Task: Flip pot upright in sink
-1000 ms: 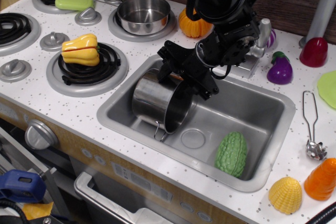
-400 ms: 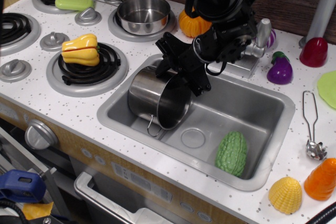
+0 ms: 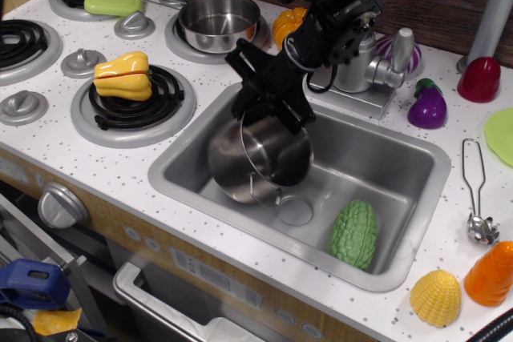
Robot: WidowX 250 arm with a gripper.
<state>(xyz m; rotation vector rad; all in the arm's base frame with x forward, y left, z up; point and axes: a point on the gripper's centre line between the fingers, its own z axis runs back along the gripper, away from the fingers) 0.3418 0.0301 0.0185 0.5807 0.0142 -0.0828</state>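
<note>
The shiny steel pot (image 3: 258, 158) hangs tilted in the left half of the grey sink (image 3: 401, 167), its open mouth facing up and toward the camera, a wire loop handle dangling at its lower edge. My black gripper (image 3: 268, 106) is shut on the pot's far upper rim and holds it off the sink floor. The round drain (image 3: 295, 211) shows just below the pot.
A green gourd (image 3: 353, 234) lies in the sink's right front. A faucet (image 3: 370, 70) stands behind the sink. A steel pan (image 3: 218, 22) sits on the back burner, a yellow pepper (image 3: 122, 75) on the front burner. Toy vegetables and tongs (image 3: 478, 190) lie on the right counter.
The pot has been lifted and rotated, from lying on its side with the mouth facing right to mouth tilted upward. My arm has moved up slightly with it.
</note>
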